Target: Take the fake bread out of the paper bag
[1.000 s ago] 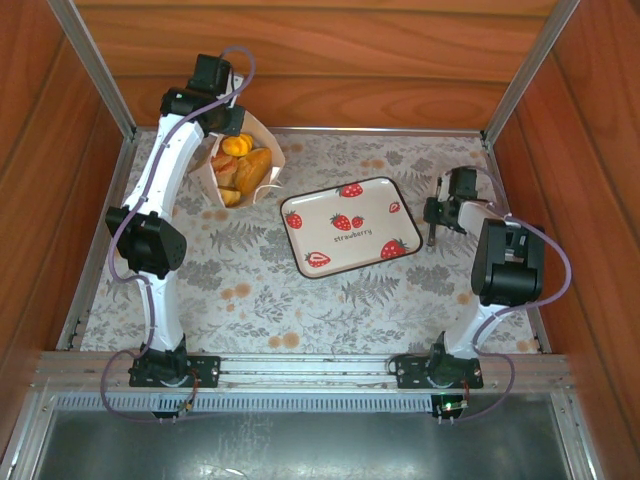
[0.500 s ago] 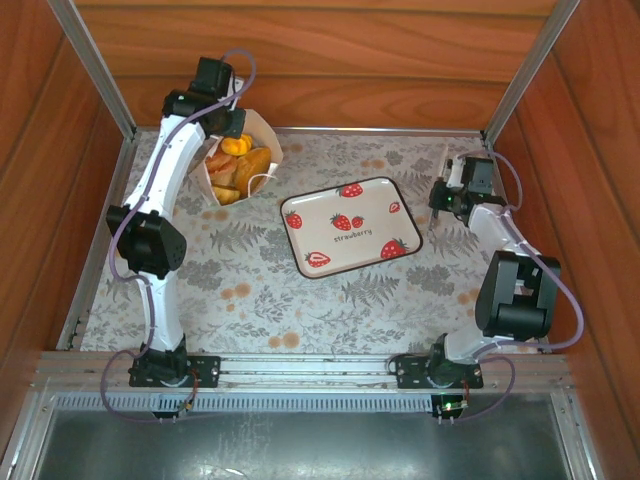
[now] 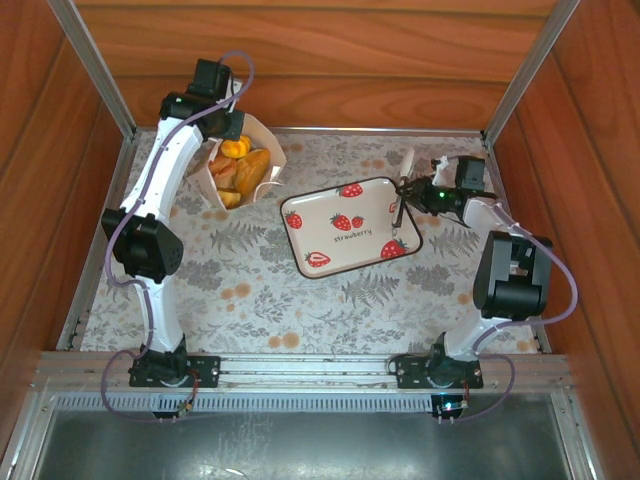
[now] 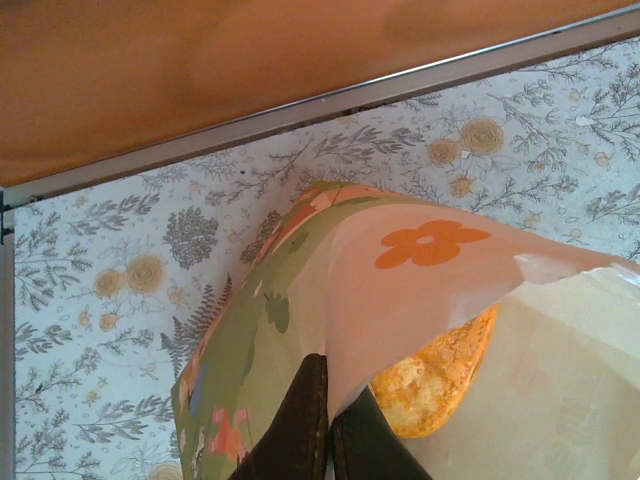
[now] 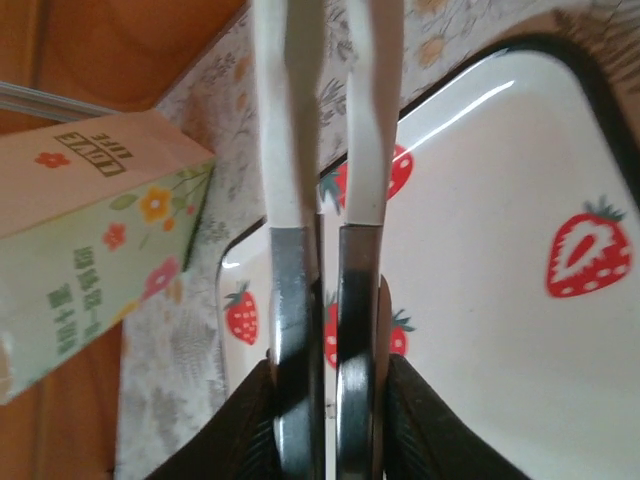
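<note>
Left gripper [image 4: 328,400] is at the far-left corner of the table [image 3: 250,290], jaws fully closed and pinching the top edge of the bag [image 4: 380,260]. The paper is caught between the two dark fingers and the mouth is held open. The bag stands upright near the back rail, floral print on its outer wall. The bread [image 3: 248,166] is all inside the bag: several golden-brown and orange pieces packed together, none on the table. In the left wrist view one crusty yellow piece shows just under the folded rim. The tray [image 3: 370,210] (white, strawberry print) lies flat mid-table, apart from the bag, to its right. Right gripper [image 5: 328,375] hovers at the tray's right edge, jaws nearly closed and clamped on a pair of tongs [image 5: 290,300]. It grips the metal arms from both sides; the white tips stick out past the fingers, a narrow gap between them. The tongs hang above the tray's right part, nothing between the tips. The right wrist view has the bag off to the left, well apart from the tongs.
</note>
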